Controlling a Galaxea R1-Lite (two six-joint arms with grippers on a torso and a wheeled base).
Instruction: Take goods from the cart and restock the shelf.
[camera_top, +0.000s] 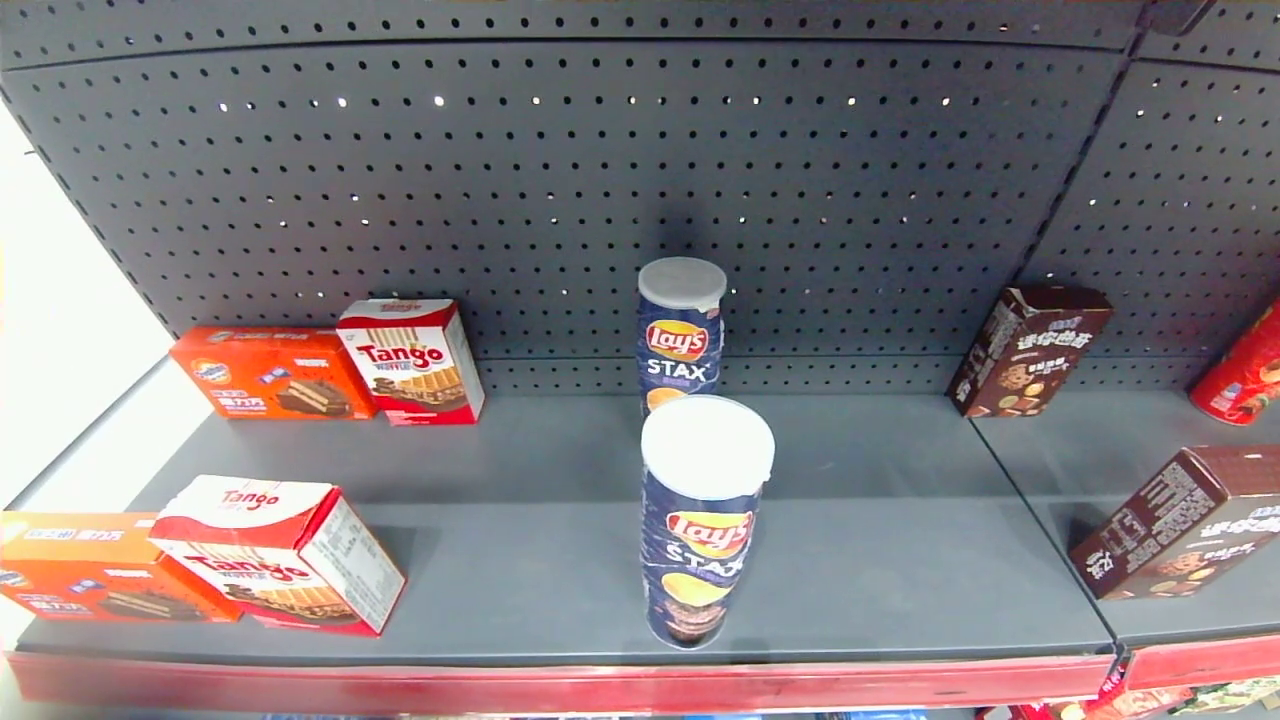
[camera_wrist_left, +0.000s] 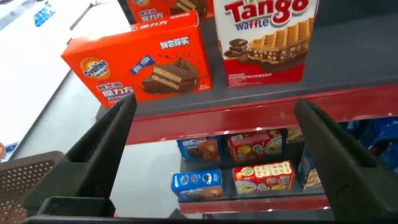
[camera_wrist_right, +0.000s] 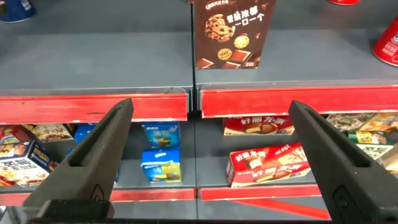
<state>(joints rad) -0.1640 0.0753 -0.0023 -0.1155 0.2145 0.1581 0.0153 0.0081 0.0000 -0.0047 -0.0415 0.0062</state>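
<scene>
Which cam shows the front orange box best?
Left wrist view: the front orange box shows its whole printed face, unobstructed. Head view catches it from above, cut by the picture edge, beside the red-and-white box.

Both upright on the shelf (camera_top: 880, 540), front chip can (camera_top: 703, 530) stands before rear chip can (camera_top: 681, 340), seemingly apart.

left gripper (camera_wrist_left: 214, 102) with two matte black fingers (camera_wrist_left: 93, 155), broad wedge shapes tapering to blunt tips, flat inner faces, right gripper (camera_wrist_right: 211, 104) of the same dark build, a small round recess near each finger's base
</scene>
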